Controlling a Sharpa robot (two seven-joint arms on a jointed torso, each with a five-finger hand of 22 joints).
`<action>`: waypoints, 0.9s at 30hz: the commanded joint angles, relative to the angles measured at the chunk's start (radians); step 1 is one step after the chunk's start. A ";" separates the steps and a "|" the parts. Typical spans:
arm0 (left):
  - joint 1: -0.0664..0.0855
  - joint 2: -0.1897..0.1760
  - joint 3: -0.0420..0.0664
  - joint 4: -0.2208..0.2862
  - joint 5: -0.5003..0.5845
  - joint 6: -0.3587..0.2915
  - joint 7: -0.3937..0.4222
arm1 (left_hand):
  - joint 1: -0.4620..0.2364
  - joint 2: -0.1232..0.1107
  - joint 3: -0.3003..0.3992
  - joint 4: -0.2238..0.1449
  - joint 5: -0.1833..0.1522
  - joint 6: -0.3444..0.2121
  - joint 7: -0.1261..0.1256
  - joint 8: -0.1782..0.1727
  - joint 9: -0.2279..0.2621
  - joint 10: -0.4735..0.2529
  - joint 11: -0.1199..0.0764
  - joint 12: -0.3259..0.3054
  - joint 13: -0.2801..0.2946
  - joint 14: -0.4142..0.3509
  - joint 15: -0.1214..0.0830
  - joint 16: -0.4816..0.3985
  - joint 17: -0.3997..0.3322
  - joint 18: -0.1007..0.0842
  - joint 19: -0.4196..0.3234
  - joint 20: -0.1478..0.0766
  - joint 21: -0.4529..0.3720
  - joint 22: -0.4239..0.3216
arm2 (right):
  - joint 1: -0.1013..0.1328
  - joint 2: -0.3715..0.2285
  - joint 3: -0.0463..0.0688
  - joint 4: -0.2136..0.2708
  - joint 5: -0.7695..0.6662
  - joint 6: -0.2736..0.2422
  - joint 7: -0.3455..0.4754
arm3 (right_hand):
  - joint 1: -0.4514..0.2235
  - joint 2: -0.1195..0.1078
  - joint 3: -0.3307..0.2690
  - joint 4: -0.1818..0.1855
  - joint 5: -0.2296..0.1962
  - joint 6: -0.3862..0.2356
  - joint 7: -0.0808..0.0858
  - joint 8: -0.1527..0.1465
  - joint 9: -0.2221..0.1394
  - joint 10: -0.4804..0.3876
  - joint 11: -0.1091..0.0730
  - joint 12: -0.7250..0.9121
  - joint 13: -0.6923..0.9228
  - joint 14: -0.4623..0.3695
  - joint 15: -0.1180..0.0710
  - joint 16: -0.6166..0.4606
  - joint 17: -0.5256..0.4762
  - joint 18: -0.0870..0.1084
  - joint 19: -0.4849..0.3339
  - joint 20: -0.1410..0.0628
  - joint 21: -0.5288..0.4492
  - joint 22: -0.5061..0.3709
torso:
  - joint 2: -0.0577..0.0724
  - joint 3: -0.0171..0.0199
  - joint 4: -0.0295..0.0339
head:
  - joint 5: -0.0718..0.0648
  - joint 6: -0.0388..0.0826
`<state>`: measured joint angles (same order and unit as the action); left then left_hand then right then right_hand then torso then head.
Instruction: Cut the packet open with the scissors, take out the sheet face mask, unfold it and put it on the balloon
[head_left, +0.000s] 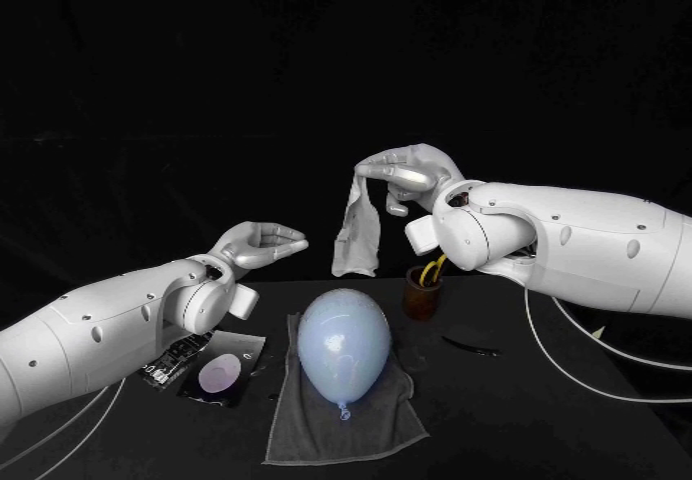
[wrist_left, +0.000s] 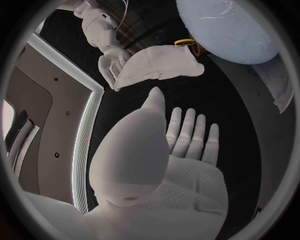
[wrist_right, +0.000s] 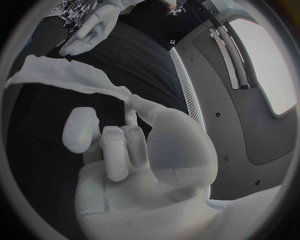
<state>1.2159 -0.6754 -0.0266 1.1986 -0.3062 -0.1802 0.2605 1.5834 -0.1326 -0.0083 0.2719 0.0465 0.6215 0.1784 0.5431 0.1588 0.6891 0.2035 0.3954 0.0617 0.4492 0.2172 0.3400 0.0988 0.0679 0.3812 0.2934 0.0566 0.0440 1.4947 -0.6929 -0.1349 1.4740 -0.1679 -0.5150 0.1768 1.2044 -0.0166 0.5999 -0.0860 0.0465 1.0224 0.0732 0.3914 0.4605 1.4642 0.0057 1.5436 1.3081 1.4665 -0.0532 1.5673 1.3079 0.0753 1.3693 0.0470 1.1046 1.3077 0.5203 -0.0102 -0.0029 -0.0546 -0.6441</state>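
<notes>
A grey cloth (head_left: 325, 440) and a brown cup (head_left: 421, 300) sit on the black table (head_left: 505, 430).

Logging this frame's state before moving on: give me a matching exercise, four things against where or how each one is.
Things:
1 sheet face mask
2 balloon
3 packet
4 left hand

States:
A lying on the grey towel
B holding nothing, fingers apart
C hanging from the right hand
D on the table, beside the towel

Pairs: 1-C; 2-A; 3-D; 4-B
</notes>
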 joint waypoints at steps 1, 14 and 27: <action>0.010 -0.001 0.006 0.014 -0.038 0.021 0.150 | 0.018 -0.008 -0.005 0.006 0.003 -0.024 0.019 -0.019 -0.009 -0.020 -0.016 -0.043 0.000 -0.041 -0.001 -0.054 -0.017 -0.008 -0.026 0.002 -0.012 -0.002 | 0.001 0.008 0.001 -0.003 -0.021 0.069 -0.021 | 0.000 0.010 0.000 -0.005 0.002 0.006 0.000 0.007 0.042 0.095 -0.008 0.004 0.246 0.104 -0.009 0.003 0.263 0.019 0.003 0.000 -0.006 0.090 | -0.001 0.0009 0.0002 | 0.002 -0.001; 0.031 0.046 0.013 0.044 -0.117 0.030 0.183 | 0.042 -0.126 -0.102 0.029 0.009 -0.298 -0.002 -0.269 -0.081 -0.253 -0.054 -0.251 -0.011 -0.223 -0.003 -0.219 -0.059 -0.008 -0.129 0.001 -0.024 -0.010 | 0.001 0.017 0.001 -0.003 -0.028 0.084 -0.025 | 0.000 0.010 0.001 -0.005 0.002 0.005 0.001 0.007 0.042 0.095 -0.008 0.004 0.247 0.104 -0.009 0.003 0.263 0.019 0.003 0.000 -0.005 0.090 | 0.000 0.0007 -0.0015 | 0.001 0.005; 0.032 0.061 0.014 0.105 -0.154 0.100 0.169 | 0.017 -0.155 -0.192 0.029 0.011 -0.362 0.046 -0.323 -0.093 -0.310 -0.015 -0.284 -0.012 -0.247 -0.021 -0.242 -0.060 -0.007 -0.175 0.001 -0.027 -0.013 | 0.001 0.045 0.001 -0.020 -0.032 0.089 -0.025 | 0.000 0.010 0.001 -0.005 0.002 0.005 0.001 0.007 0.042 0.095 -0.008 0.004 0.247 0.104 -0.009 0.003 0.263 0.019 0.003 0.000 -0.005 0.090 | -0.001 0.0006 0.0016 | -0.002 0.008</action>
<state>1.2458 -0.6177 -0.0138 1.2982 -0.4370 -0.1240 0.4155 1.5998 -0.2848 -0.2029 0.3036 0.0525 0.2562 0.1397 0.2181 0.0648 0.3790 0.1860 0.1123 0.0488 0.1994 0.1981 0.0972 0.0368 0.0678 0.2144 0.2964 0.0335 0.0307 1.4949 -0.6502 -0.1351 1.4546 -0.1878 -0.4468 0.1493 1.2056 -0.0156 0.5986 -0.0868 0.0437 1.0187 0.0720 0.3931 0.4642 1.4665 0.0034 1.5452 1.3078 1.4687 -0.0554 1.5673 1.3081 0.0747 1.3693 0.0470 1.1044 1.3081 0.5197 -0.0090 -0.0026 -0.0556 -0.6362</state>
